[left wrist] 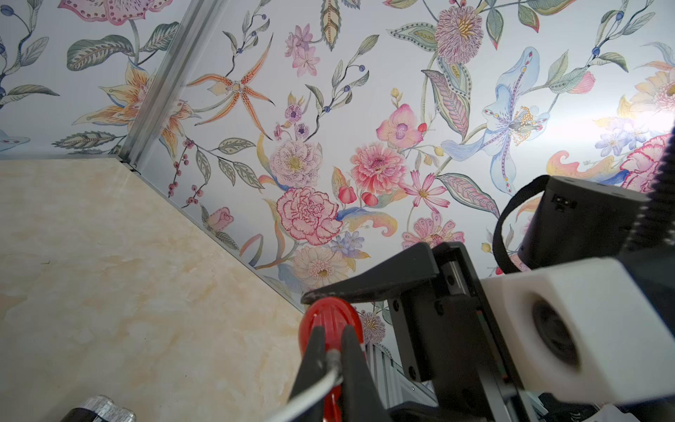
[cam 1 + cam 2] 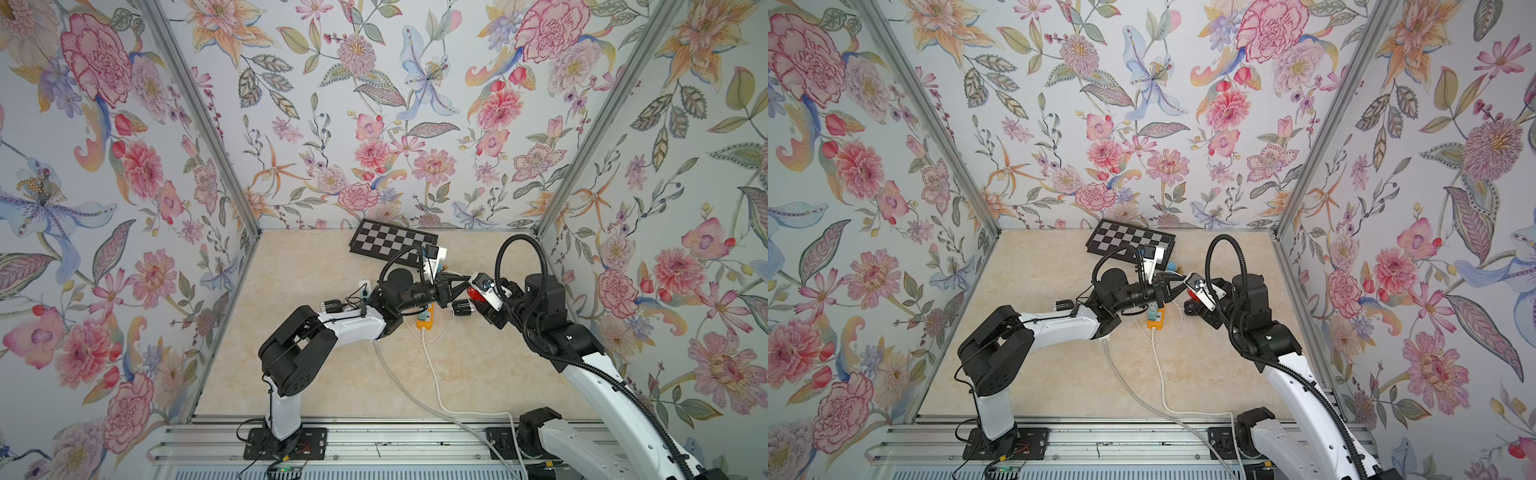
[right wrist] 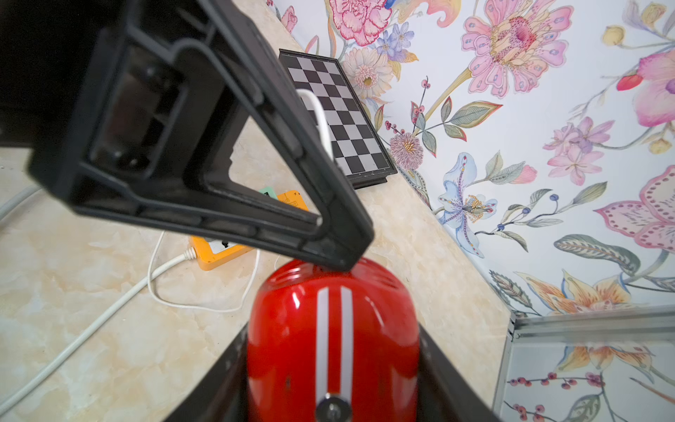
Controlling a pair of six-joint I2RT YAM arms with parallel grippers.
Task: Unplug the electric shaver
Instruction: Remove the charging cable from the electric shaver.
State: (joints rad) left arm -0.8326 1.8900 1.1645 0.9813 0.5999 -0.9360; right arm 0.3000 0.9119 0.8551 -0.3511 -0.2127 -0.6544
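Observation:
The electric shaver [image 2: 475, 294] [image 2: 1191, 293] [image 3: 292, 336] is glossy red with two white stripes, held off the table. My right gripper [image 3: 332, 329] is shut on its body, a finger on each side; one right finger [image 1: 383, 281] lies over its top. My left gripper [image 1: 333, 334] [image 2: 459, 283] [image 2: 1177, 286] is shut on the grey plug [image 1: 333, 356] where the thin white cable [image 1: 310, 394] enters the shaver's end. The cable [image 3: 204, 307] loops on the table beside the orange power strip [image 2: 426, 319] [image 2: 1156, 319] [image 3: 219, 252].
A chessboard [image 2: 392, 243] [image 2: 1129, 241] [image 3: 336, 113] lies at the back wall. A thick pale cord [image 2: 415, 399] runs from the strip toward the front rail. Black cylinders [image 2: 463, 308] [image 2: 332, 306] lie near the arms. Floral walls close three sides.

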